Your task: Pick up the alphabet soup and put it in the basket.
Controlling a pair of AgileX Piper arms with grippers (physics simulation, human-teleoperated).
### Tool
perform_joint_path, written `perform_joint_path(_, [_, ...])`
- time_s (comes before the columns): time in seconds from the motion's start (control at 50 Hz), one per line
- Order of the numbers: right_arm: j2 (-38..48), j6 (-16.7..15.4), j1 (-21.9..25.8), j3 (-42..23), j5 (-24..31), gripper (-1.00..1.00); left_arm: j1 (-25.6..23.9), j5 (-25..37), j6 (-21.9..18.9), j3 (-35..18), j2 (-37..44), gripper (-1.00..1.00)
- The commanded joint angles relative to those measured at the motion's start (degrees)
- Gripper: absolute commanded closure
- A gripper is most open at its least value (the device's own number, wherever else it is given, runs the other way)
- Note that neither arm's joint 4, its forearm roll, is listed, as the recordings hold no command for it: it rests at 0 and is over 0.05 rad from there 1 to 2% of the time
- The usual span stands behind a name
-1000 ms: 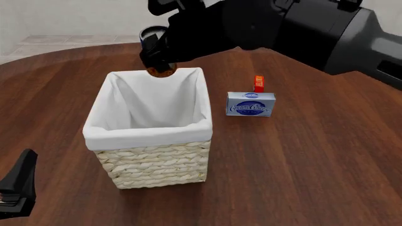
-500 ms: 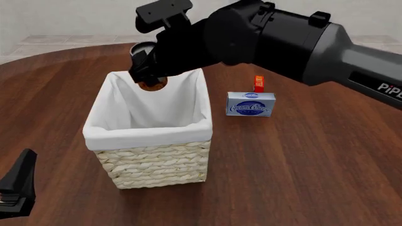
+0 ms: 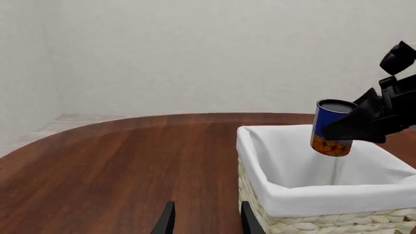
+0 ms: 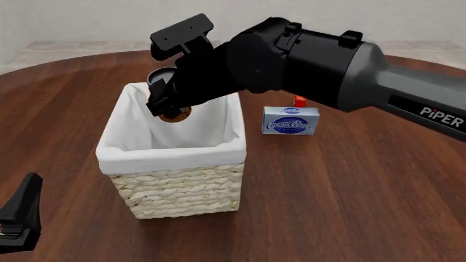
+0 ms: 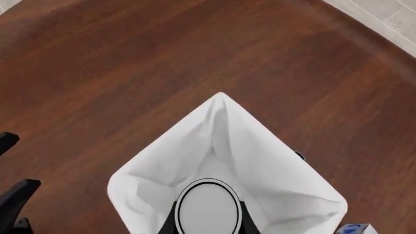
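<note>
Wood table [image 4: 364,191], pale wall [image 3: 195,53]

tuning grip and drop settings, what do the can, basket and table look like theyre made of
Can: likely metal, going by its flat silvery top, with a glossy printed label, blue above orange. Basket: woven cream wicker, plaited strands showing, lined with matte white cloth folded over its rim. Table: dark reddish wood with visible grain and a slight sheen, though it could be veneer.
</note>
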State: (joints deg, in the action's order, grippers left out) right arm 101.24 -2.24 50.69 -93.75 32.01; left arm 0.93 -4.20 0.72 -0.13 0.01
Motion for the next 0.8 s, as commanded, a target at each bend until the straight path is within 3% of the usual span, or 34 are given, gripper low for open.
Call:
perform_joint_path(0.02, [0.05,0.46,0.2,0.7,-0.3,1.0,0.06,0.01,-0.05,0.0,0.0,-1.0])
perform_joint_path(0.44, [0.73,0.64,0.23,3.14,-2.02,1.0,-0.02,-0.17,-0.23,0.0,0.0,-1.0])
perform_joint_path(0.8, [1.77,4.56,-0.06,5.75,-4.29,1.0,-0.13,-0.16,-0.35,0.0,0.0,-1.0])
